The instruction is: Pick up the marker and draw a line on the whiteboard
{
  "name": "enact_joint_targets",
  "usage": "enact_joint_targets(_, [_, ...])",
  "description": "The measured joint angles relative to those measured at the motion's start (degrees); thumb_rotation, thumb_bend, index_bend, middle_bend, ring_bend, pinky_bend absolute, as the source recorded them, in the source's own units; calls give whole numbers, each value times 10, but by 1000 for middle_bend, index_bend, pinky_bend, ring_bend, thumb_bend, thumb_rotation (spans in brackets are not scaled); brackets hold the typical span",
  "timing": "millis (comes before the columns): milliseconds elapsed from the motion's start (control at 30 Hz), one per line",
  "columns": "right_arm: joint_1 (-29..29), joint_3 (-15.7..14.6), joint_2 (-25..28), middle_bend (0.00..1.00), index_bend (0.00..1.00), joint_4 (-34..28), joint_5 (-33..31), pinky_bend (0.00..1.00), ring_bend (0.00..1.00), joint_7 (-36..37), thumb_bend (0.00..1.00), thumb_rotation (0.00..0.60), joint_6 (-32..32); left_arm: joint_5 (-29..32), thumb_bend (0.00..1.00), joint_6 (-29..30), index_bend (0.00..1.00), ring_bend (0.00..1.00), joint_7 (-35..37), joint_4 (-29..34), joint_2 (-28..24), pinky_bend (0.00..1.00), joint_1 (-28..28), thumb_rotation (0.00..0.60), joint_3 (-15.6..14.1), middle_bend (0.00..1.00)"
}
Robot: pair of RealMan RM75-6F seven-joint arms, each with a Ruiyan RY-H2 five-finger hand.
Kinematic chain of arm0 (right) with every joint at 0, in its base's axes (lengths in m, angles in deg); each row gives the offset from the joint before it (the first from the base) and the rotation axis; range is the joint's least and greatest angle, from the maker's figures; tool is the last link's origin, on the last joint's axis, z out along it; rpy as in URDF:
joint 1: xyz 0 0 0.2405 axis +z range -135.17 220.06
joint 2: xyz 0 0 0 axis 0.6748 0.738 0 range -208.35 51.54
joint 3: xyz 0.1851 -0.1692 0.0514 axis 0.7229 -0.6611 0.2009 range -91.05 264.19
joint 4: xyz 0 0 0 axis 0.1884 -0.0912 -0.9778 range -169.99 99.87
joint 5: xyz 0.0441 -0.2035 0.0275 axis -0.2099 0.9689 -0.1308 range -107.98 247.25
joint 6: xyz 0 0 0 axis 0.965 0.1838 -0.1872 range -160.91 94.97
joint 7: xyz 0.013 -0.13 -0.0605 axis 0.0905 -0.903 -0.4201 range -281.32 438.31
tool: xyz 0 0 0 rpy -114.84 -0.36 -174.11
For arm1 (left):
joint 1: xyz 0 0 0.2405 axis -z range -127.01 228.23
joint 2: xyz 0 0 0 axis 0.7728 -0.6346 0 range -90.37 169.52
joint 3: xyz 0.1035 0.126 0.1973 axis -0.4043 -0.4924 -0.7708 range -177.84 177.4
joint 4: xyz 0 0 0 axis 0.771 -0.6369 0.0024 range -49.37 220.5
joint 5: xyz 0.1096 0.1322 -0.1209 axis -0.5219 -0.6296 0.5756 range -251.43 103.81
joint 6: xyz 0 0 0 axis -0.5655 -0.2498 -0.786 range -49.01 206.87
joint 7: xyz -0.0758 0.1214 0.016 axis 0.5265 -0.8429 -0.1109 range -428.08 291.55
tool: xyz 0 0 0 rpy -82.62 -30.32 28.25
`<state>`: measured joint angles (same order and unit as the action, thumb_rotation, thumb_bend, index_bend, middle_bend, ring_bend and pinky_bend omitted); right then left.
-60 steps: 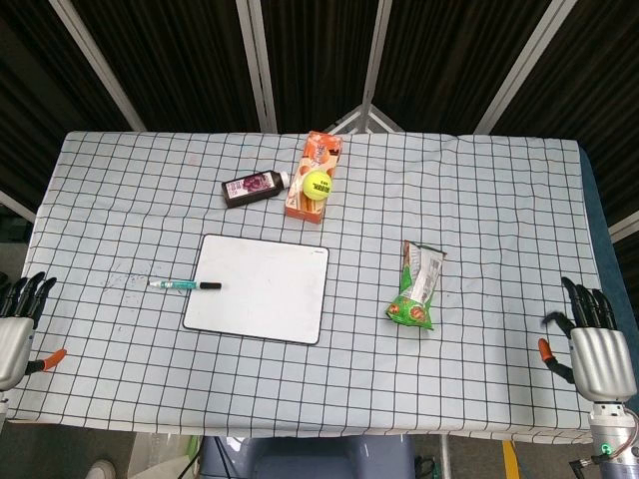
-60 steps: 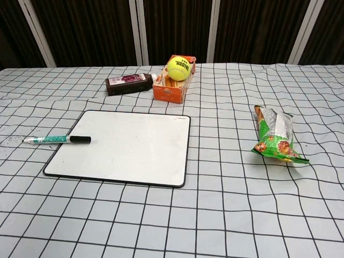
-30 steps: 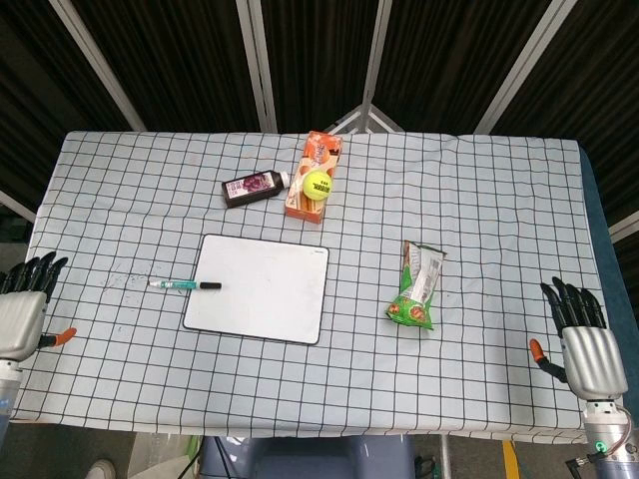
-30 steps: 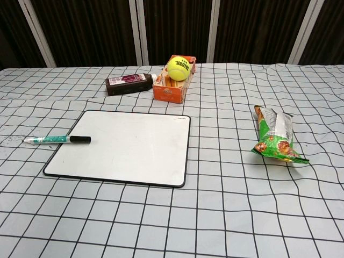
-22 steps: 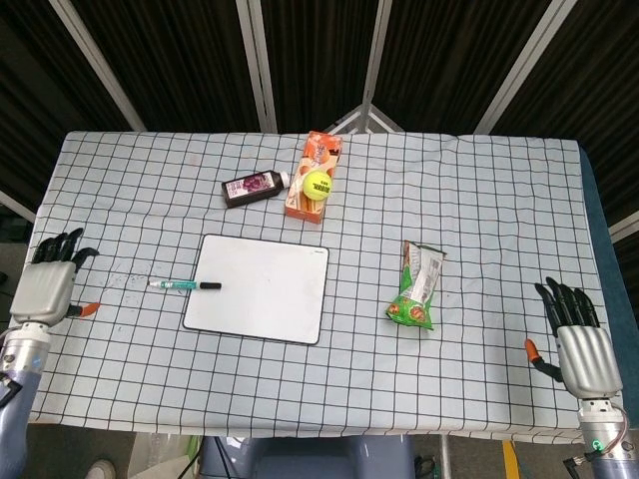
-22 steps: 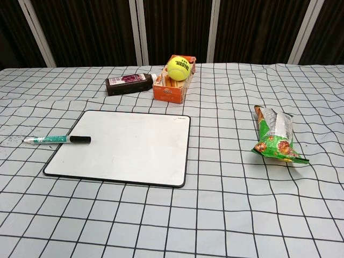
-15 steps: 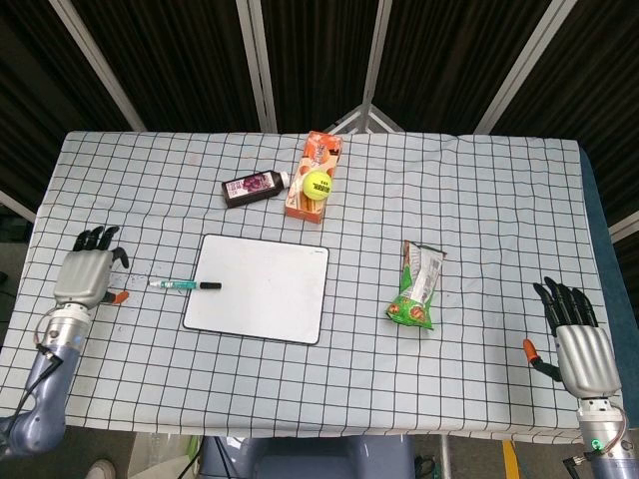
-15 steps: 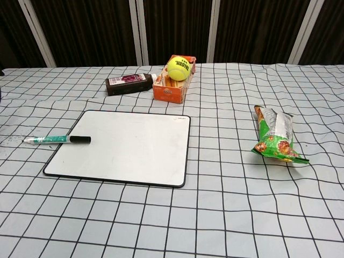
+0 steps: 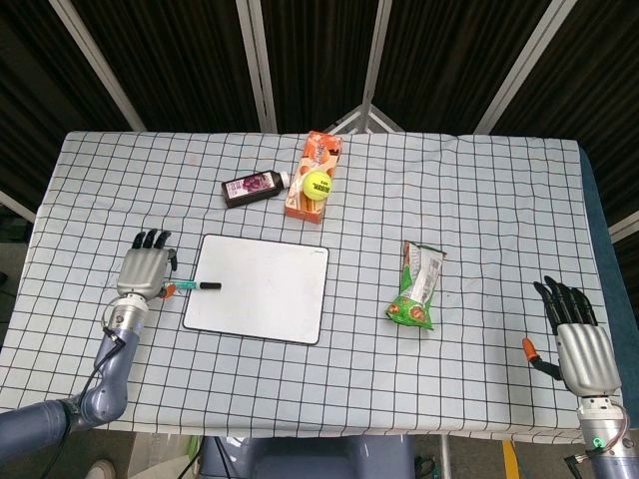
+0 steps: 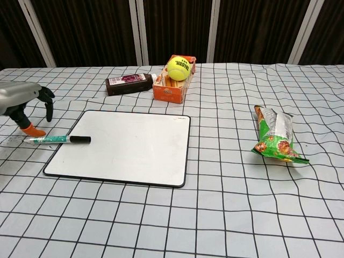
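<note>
Worktop: white cloth with black grid lines (image 9: 479, 190), slightly creased.
Backdrop: dark ribbed panels (image 10: 174, 27) divided by pale metal posts (image 10: 138, 29).
Light: even.

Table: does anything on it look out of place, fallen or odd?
Only small things. The tennis ball sits on top of the orange box, the dark bottle lies on its side, and the marker rests half over the whiteboard edge. Nothing spilled.

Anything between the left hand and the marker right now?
Nothing: in the chest view the left hand hangs just above the marker, with only bare checked tablecloth under it.
</note>
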<state>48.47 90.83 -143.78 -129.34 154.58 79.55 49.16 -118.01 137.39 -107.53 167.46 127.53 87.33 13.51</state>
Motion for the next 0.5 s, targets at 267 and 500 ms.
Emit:
enact_joint_targets(267, [1,0,1,0,0,-2,0,56,0,4,350,600,-2,19,364,2,465,0,-15,-9,26,3,19,600,-6,77])
enact_joint_targets(500, [2,0,1,0,0,-4,-1,58,0,7,349,600,-3,28,375,1,480,0,-23,-25,44,3,26,600,-16,79])
